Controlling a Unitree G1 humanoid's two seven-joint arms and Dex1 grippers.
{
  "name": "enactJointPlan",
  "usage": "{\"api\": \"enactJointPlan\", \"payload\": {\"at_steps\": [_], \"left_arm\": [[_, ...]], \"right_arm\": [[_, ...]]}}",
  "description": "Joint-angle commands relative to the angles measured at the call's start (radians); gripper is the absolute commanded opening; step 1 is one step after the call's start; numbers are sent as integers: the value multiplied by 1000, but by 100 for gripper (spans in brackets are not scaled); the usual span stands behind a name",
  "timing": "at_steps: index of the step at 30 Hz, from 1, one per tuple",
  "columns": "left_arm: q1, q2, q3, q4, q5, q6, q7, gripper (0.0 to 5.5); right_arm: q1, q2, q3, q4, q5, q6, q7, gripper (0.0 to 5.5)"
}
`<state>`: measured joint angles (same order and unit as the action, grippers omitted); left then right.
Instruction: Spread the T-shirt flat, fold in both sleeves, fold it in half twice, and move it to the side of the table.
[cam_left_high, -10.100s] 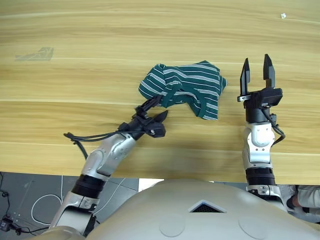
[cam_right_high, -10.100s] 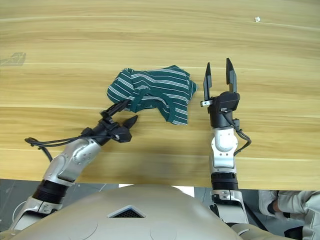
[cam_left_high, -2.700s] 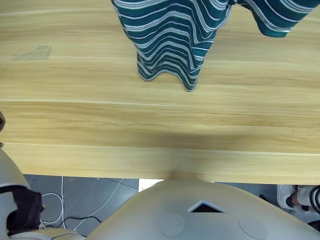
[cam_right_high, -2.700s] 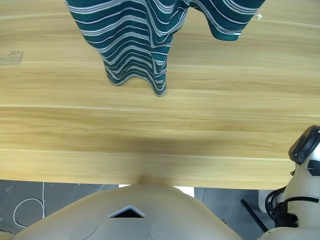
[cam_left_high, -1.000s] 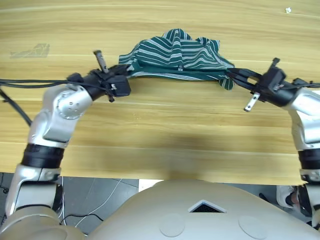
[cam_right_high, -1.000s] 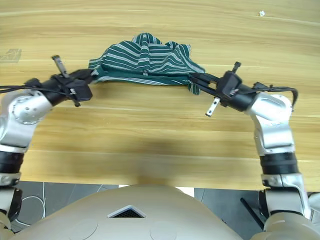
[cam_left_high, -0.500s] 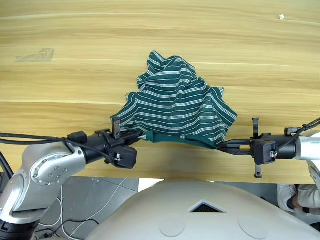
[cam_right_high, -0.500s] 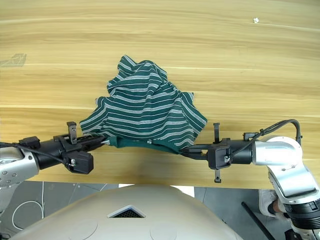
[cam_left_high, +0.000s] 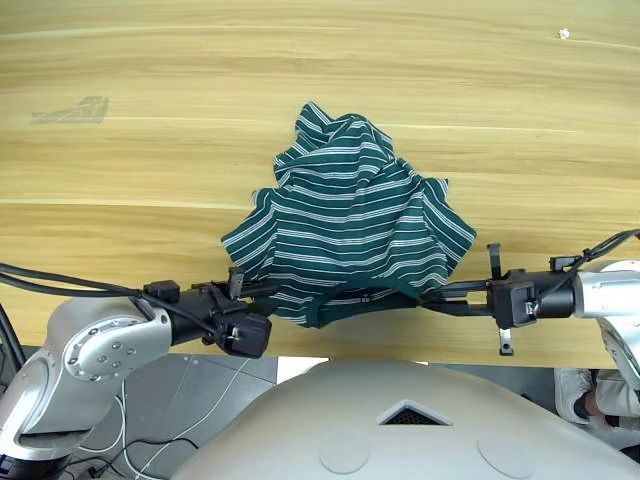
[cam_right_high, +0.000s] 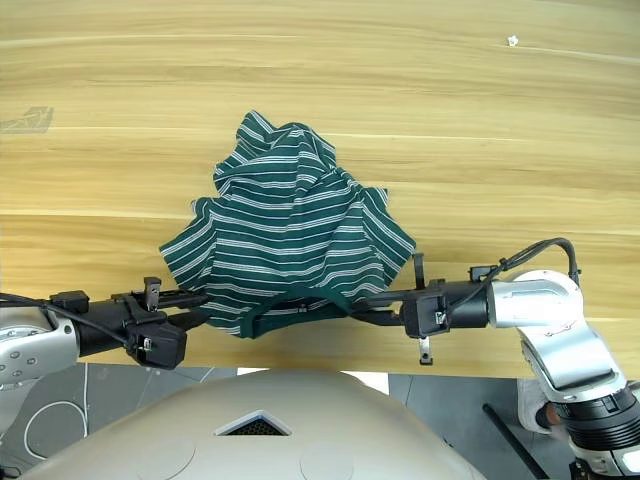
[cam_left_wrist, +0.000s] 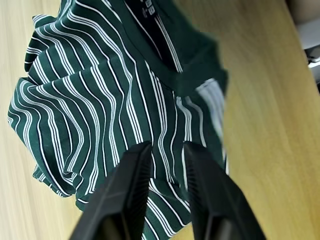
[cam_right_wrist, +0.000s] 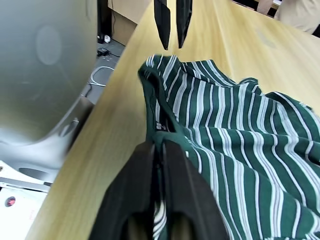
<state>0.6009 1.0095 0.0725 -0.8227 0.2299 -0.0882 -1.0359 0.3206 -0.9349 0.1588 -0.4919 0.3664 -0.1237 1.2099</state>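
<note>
The green, white-striped T-shirt (cam_left_high: 345, 215) lies bunched near the front edge of the wooden table (cam_left_high: 150, 200). Its collar band (cam_right_high: 300, 308) sags along that edge. My right gripper (cam_left_high: 428, 295) lies low along the edge, at the shirt's near right side. It is shut on the collar fabric, pinched between its fingers (cam_right_wrist: 150, 165). My left gripper (cam_left_high: 276, 298) lies at the shirt's near left corner. It is open, and in the left wrist view striped cloth shows through the gap between its fingers (cam_left_wrist: 132, 185), with nothing held.
The table's front edge (cam_left_high: 120, 345) runs right under both grippers, with floor and cables (cam_left_high: 100, 455) below it. A small white scrap (cam_left_high: 565, 33) lies at the far right and a grey mark (cam_left_high: 68, 108) at the far left. Bare wood surrounds the shirt.
The left gripper has let go of the collar, which was stretched taut between both grippers and now hangs slack. The right gripper, still holding, has shifted a little toward the shirt.
</note>
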Motion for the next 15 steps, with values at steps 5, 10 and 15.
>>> {"api": "enactJointPlan", "payload": {"at_steps": [5, 10, 15], "left_arm": [[-2, 15, 17, 4, -124, 46, -62, 253], [-173, -28, -50, 100, -162, 72, -37, 326], [-539, -220, -188, 351, 17, 63, 189, 397]], "right_arm": [[47, -53, -52, -46, 194, 105, 114, 186], [-86, 35, -66, 46, 145, 117, 24, 271], [-459, 337, -25, 314, -57, 98, -320, 352]]}}
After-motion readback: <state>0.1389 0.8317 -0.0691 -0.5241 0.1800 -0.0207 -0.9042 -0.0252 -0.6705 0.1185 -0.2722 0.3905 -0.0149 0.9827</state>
